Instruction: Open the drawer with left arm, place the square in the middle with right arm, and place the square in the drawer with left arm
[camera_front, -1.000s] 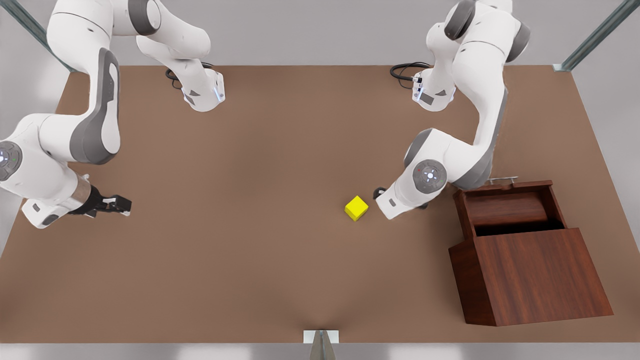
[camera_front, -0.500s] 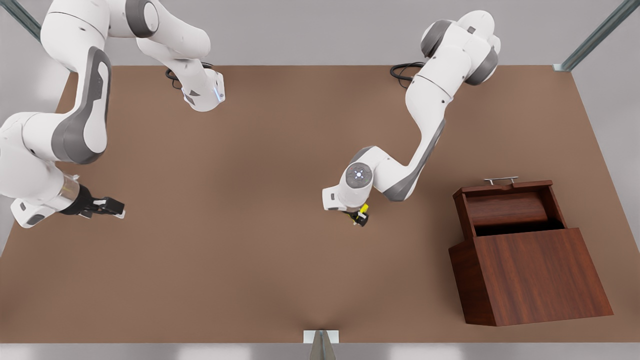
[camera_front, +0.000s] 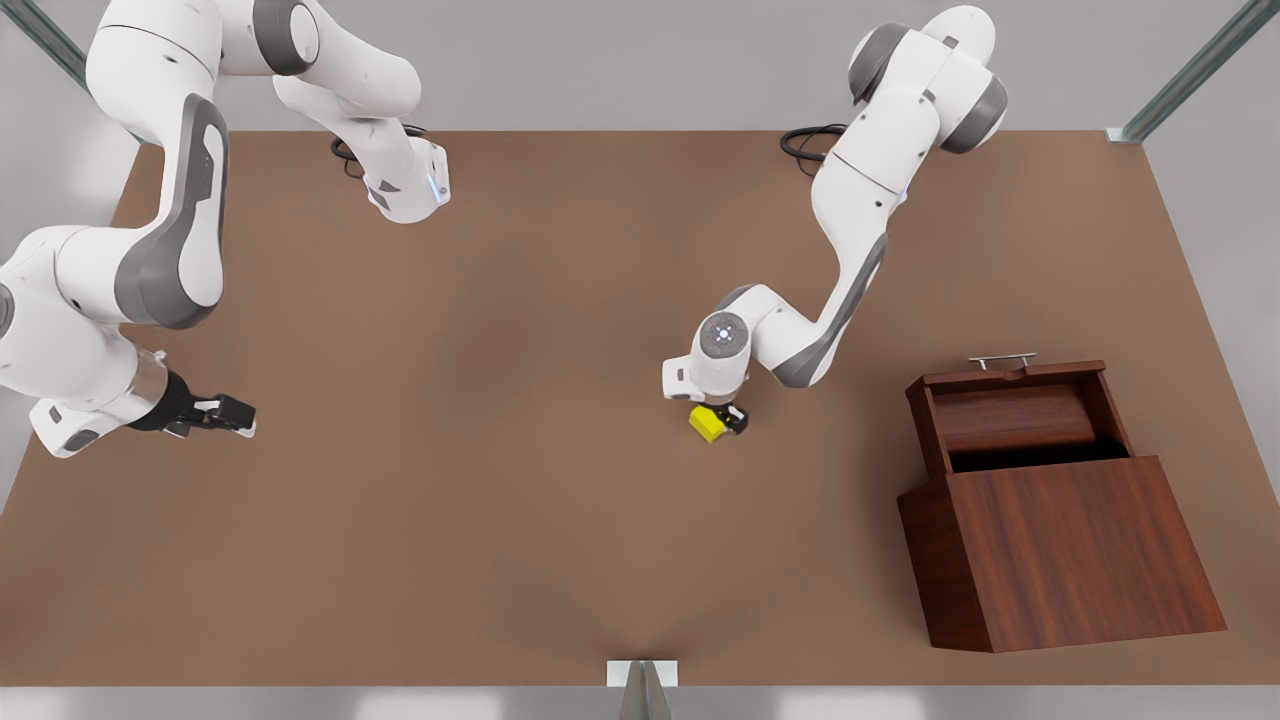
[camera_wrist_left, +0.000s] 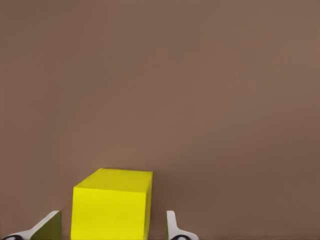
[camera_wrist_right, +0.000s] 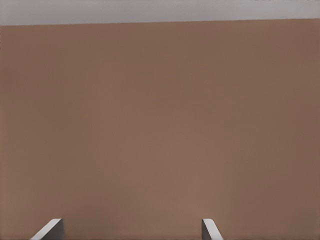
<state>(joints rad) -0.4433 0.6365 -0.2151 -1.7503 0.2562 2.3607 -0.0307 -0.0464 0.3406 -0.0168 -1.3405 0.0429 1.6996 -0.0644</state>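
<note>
The square (camera_front: 707, 426) is a small yellow cube lying on the brown tabletop near the middle (camera_front: 600, 400). My left gripper (camera_front: 722, 418) points down at it from the arm on the front view's right. In the left wrist view the square (camera_wrist_left: 112, 200) sits between the left gripper's (camera_wrist_left: 112, 220) pale fingers (camera_wrist_left: 172, 227), with a narrow gap on each side, so that gripper is open. The drawer (camera_front: 1015, 415) is pulled out of the wooden cabinet (camera_front: 1070, 550), its silver handle (camera_front: 1002, 360) facing away. My right gripper (camera_front: 240, 413) waits open at the front view's left.
The slant-topped cabinet fills the table's near corner on the front view's right. Both arm bases (camera_front: 410, 190) stand at the far edge with black cables (camera_front: 810, 140). A metal bracket (camera_front: 642, 675) sits at the near edge.
The left arm swung away from the drawer over to the square and lowered its open fingers around it. The right arm only shifted slightly.
</note>
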